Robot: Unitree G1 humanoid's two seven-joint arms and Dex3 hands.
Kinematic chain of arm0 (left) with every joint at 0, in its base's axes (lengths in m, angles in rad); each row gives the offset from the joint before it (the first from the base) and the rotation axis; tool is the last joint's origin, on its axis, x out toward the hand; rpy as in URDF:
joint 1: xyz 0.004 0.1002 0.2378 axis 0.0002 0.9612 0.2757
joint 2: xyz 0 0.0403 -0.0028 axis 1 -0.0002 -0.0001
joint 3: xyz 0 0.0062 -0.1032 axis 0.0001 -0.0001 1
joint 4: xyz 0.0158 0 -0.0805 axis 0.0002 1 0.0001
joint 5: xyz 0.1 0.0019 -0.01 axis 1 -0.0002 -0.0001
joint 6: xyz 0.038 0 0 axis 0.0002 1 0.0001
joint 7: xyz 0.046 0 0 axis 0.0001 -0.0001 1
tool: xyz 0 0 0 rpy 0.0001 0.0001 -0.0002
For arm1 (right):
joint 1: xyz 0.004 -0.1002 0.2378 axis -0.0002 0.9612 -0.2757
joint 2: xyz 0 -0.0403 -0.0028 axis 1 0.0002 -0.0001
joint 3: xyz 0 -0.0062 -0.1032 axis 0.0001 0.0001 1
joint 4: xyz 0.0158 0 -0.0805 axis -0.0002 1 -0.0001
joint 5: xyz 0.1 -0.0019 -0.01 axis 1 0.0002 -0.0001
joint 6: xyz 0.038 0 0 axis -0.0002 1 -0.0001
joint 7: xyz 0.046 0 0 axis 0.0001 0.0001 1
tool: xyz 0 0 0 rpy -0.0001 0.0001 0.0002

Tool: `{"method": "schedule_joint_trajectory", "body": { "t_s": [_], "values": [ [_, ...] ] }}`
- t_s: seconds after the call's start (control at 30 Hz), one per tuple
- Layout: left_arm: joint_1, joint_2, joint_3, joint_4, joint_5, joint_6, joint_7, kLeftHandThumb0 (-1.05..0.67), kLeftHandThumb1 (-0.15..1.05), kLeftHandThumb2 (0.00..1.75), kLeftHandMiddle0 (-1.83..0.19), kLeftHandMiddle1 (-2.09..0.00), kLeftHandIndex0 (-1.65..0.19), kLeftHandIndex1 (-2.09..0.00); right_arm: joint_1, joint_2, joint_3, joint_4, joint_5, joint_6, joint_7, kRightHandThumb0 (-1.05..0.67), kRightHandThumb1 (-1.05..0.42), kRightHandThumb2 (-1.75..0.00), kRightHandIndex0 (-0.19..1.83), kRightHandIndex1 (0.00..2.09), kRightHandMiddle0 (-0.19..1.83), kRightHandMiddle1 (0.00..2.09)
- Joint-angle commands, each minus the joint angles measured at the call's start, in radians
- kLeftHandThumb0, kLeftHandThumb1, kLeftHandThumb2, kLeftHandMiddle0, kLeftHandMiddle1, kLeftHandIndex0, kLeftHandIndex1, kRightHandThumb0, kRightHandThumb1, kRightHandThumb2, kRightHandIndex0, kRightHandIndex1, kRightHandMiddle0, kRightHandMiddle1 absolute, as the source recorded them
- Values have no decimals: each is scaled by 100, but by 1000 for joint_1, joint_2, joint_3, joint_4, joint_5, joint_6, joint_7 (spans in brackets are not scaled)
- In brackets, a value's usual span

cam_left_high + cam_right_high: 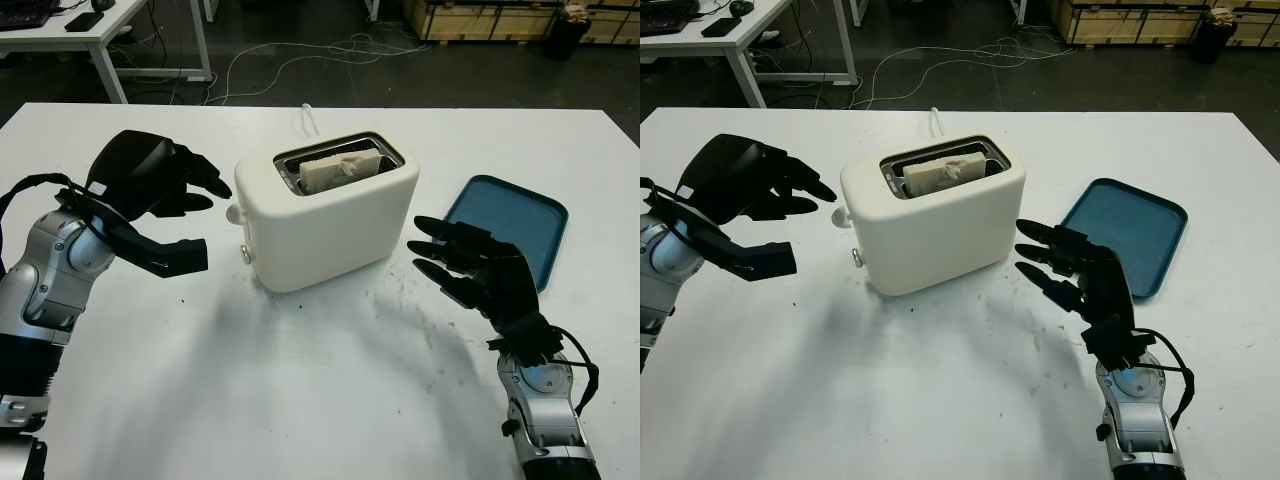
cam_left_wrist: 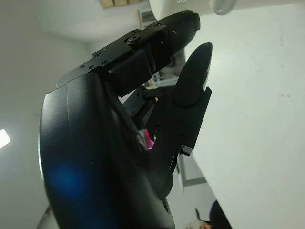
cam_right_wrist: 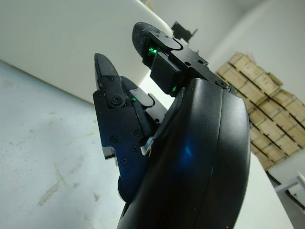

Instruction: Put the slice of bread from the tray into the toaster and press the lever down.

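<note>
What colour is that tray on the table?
The tray is dark teal blue, seen best in the left eye view.

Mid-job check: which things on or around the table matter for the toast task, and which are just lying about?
Belongs to the job:
toaster
bread slice, in the slot
lever knob
blue tray
left hand, mostly closed, near the lever
right hand, open, beside the toaster

Just lying about:
cables on the floor
white desk
wooden crates

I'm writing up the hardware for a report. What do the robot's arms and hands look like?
Each robot hand, left and right, is matte black with a smooth rounded shell and blocky, screw-fastened fingers. The forearms are silver-grey metal with black joints, and black cables loop along them. Small green lights glow inside the right hand.
</note>
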Motion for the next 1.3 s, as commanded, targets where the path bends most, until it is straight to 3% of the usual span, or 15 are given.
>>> {"method": "schedule_joint_trajectory", "body": {
  "t_s": [0.0, 0.27, 0.47, 0.83, 0.93, 1.03, 1.27],
  "values": [
    [11, 12, 6, -40, -13, 19, -27, -21, 76, 0, -88, -117, -130, -2, 8, 4, -2, -20, 1, 17, 0, -20, -91, 0, 97, 3, 86, 0],
    [41, 6, 22, -95, -35, 2, -28, -20, 75, 0, -94, -107, -131, -2, 9, 10, -2, -19, 10, 13, 3, -20, -91, 0, 97, 2, 86, 0],
    [37, 4, 9, -82, -18, 6, -30, -18, 74, 0, -90, -133, -132, -2, 11, 14, -5, -28, 14, 17, 2, -21, -92, 0, 96, 2, 86, 0],
    [12, 3, -12, -22, -12, 7, -37, -16, 74, 0, -90, -127, -131, -1, 23, 12, -8, -43, 2, 24, -3, -22, -92, -1, 96, 1, 85, 0],
    [11, -7, -11, -13, -34, 5, -42, -13, 74, 0, -84, -149, -131, -1, 20, 13, -8, -35, 4, 12, 0, -21, -92, -1, 96, 1, 85, 0],
    [8, -9, -18, -1, -29, -4, -37, -14, 74, 0, -82, -157, -132, -1, 15, 15, -4, -31, -8, 7, -7, -22, -92, -1, 97, 2, 86, 0],
    [0, -13, -32, 9, -24, 4, -45, -20, 76, 1, -82, -154, -131, 0, 11, 17, -1, -32, -16, 13, -9, -22, -92, -1, 96, 1, 86, 0]
  ]
}}
